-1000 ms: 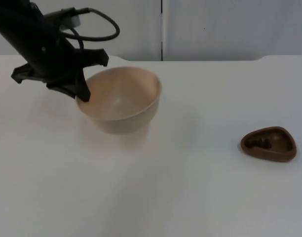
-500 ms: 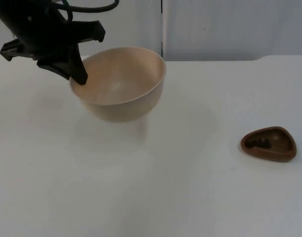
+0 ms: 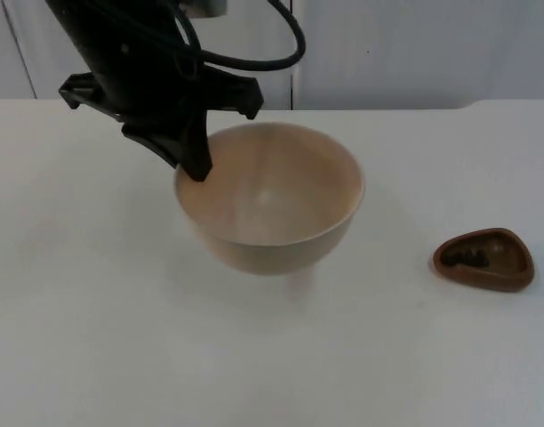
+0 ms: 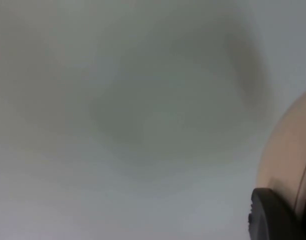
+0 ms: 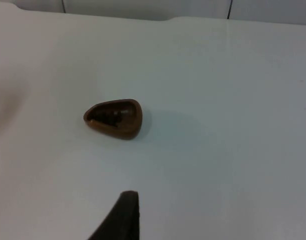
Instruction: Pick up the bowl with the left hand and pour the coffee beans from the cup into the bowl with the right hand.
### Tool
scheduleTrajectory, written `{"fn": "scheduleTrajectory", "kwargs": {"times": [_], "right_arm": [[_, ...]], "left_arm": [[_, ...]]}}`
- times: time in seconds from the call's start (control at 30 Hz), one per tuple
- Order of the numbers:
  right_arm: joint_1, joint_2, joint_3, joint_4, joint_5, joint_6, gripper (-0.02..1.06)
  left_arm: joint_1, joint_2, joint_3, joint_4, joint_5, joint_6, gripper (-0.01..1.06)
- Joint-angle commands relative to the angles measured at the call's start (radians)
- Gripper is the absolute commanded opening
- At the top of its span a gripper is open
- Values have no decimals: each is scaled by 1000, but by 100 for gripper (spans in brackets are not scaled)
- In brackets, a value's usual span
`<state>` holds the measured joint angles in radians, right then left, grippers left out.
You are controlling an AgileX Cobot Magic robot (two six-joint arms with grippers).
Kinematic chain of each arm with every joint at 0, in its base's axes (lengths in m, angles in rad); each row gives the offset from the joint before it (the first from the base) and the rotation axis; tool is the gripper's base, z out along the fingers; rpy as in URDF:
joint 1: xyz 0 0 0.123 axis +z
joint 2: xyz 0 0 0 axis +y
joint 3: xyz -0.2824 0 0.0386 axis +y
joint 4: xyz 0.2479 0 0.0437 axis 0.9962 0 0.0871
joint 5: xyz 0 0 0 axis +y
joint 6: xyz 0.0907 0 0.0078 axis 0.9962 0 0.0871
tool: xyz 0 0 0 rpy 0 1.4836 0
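Observation:
A beige bowl [image 3: 281,253] hangs above the white table with nothing in it. My left gripper [image 3: 196,167] is shut on its left rim, one finger inside and one outside. In the left wrist view the bowl's outer wall [image 4: 288,155] curves past a black fingertip [image 4: 273,215]. A small brown cup [image 3: 484,259] with dark coffee beans stands on the table at the right, well apart from the bowl. My right gripper [image 5: 124,215] waits above the table, some way short of the cup [image 5: 114,118].
The table [image 3: 94,338] is bare white around the bowl and cup. The grey partition wall [image 3: 414,53] closes off the far edge. The bowl's shadow lies on the table beneath it.
The left gripper has carried the bowl to the right and towards the table's middle, higher off the surface. The cup has not moved.

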<state>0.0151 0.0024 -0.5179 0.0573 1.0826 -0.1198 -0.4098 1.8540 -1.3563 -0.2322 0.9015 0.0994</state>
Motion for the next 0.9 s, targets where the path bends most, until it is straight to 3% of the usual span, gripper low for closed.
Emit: {"fn": "scheduleTrajectory", "kwargs": {"times": [0.0,0.47,0.87], "right_arm": [[-6,-2,1,-2,0,0,105],[-6,-2,1,-2,0,0,105],[-6,-2,1,-2,0,0,105]], "left_arm": [[-25,-18,-5,7,10,-17,0],[-55,-19,-5,66,72,-9,0],[-109,-19,-5,123,48,-41,0]]}}
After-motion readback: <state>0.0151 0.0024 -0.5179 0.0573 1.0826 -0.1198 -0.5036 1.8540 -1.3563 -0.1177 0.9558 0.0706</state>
